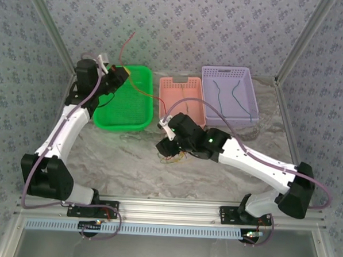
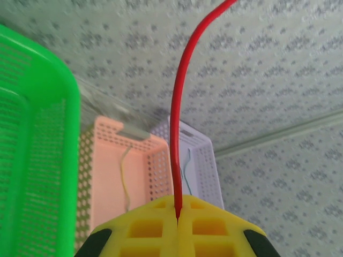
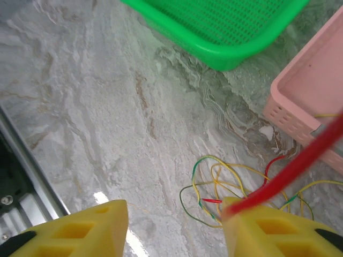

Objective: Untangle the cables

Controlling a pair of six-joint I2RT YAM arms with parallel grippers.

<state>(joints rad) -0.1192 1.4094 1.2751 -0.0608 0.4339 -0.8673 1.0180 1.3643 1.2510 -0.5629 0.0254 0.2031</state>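
Cables (image 3: 236, 187), thin, light and limp, lie tangled at the lower right of the right wrist view, under the parted right gripper (image 3: 174, 214). The left gripper (image 2: 177, 217) pinches the red cable (image 2: 179, 107) at bottom centre. Likely best gripped near a free end.

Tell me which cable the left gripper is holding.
The red cable: it is pinched in the shut left gripper and rises from it. The yellow and green cables lie tangled on the table.
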